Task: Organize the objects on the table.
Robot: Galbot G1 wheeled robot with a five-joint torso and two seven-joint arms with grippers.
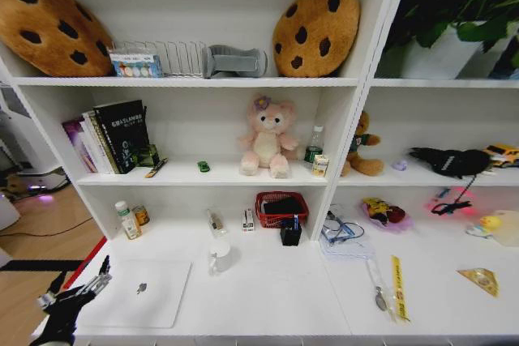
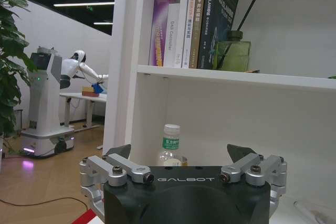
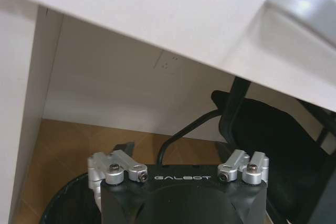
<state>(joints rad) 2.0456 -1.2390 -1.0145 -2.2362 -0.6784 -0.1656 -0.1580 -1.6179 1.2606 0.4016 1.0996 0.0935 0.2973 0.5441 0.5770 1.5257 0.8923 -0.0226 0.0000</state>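
Observation:
On the white table [image 1: 268, 297] a closed silver laptop [image 1: 142, 289] lies at the front left, with a white mug [image 1: 219, 257] just right of it. A yellow strip [image 1: 397, 285] and a pen-like tool [image 1: 378, 288] lie at the front right. A small jar [image 1: 142, 215] and a white bottle [image 1: 127, 220] stand at the back left; the bottle [image 2: 169, 148] is also in the left wrist view, ahead of the fingers. A tiny green toy [image 1: 203, 166] sits on the shelf above. My left gripper [image 1: 79, 285] [image 2: 181, 153] hovers open and empty off the table's front left corner. My right gripper [image 3: 181, 153] hangs open below the table top.
A red basket [image 1: 281, 208], a black pen holder [image 1: 290, 232] and a cable pile on papers [image 1: 345, 237] stand at the back. Books [image 1: 113, 135], a pink plush [image 1: 266, 139] and cookie cushions [image 1: 316, 18] fill the shelves. A black chair [image 3: 273, 129] stands under the table.

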